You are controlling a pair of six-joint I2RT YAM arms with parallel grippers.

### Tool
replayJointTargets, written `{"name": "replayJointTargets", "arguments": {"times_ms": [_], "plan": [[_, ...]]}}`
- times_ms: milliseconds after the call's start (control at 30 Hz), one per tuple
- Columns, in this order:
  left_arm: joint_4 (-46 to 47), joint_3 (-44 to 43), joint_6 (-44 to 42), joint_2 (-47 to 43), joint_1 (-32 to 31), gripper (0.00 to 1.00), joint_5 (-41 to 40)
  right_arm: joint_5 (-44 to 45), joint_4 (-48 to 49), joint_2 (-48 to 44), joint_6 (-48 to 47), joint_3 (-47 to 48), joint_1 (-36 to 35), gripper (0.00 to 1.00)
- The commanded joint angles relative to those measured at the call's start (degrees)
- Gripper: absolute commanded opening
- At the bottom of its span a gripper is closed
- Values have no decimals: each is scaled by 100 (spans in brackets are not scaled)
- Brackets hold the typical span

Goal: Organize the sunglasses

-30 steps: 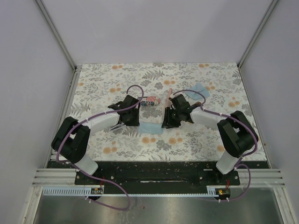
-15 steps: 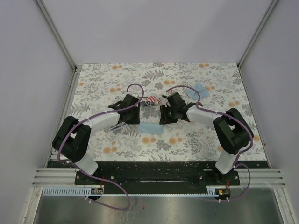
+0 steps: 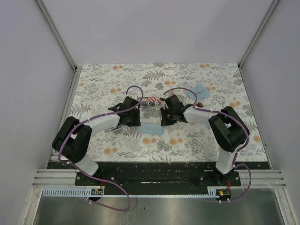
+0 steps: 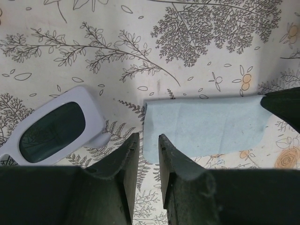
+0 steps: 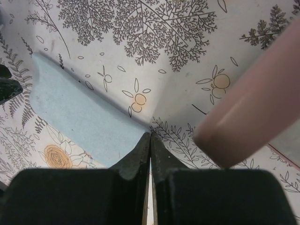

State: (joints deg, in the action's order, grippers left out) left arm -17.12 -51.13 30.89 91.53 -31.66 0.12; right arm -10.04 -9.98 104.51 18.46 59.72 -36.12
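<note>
The pale-framed sunglasses (image 4: 51, 126) with dark lenses lie on the floral table, just left of my left gripper (image 4: 147, 140); in the top view they (image 3: 119, 126) peek out beside it. That gripper's jaws stand narrowly apart and empty, over the near left edge of a light blue cloth (image 4: 201, 124). My right gripper (image 5: 150, 136) is shut, its tips touching the cloth's (image 5: 79, 117) corner; I cannot tell whether the cloth is pinched. A small brownish thing (image 3: 200, 104), perhaps the reddish-brown pair, lies partly hidden by the right arm.
The pink oblong case (image 5: 253, 108) lies close on the right of my right gripper. The American-flag case (image 3: 151, 101) sits between the two arms at the back. A second blue cloth (image 3: 198, 91) lies behind the right arm. Grey walls enclose the table.
My right gripper has moved left and towards the blue cloth, reaching its right corner. The left arm has hardly moved.
</note>
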Motion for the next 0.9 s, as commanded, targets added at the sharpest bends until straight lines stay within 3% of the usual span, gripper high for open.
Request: {"name": "replayJointTargets", "arguments": {"times_ms": [0, 233, 867], "plan": [[437, -37, -153, -39, 37, 27, 225, 318, -109, -238, 0, -154, -71, 3], [825, -37, -461, 40, 37, 29, 225, 697, -619, -177, 0, 92, -71, 0], [851, -538, -1024, 999, 37, 33, 629, 345, -690, -89, 158, 189, -71, 0]]}}
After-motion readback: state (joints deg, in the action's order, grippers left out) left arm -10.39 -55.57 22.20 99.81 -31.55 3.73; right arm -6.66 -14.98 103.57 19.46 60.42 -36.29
